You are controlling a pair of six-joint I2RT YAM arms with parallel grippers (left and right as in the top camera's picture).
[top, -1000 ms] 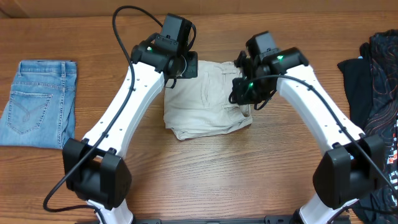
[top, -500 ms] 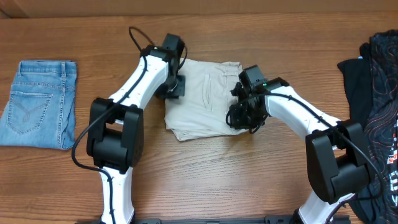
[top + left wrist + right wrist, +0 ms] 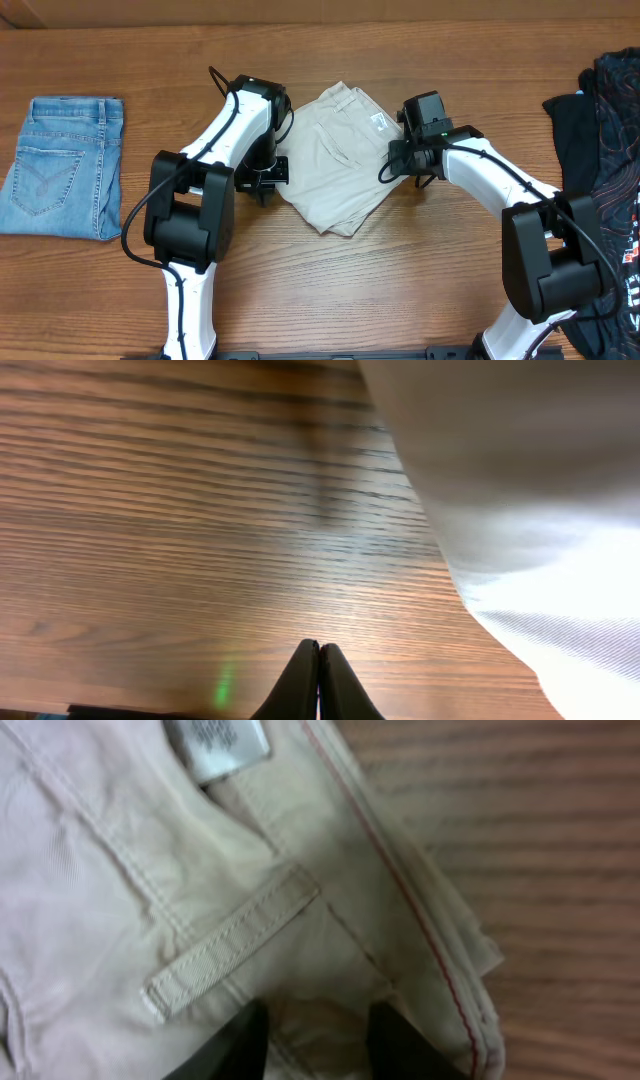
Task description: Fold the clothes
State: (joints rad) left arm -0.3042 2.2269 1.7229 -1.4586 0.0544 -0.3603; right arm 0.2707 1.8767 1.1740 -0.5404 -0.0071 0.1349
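Folded pale beige shorts (image 3: pixel 340 155), skewed diagonally, flat at table centre.

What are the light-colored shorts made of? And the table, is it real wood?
The beige shorts look like woven cotton cloth, matte and soft: fine weave, stitched seams, a belt loop and a sewn-in label show. The table looks like brown wood with long grain lines and a slight sheen; whether it is solid wood or a printed surface, I cannot tell.
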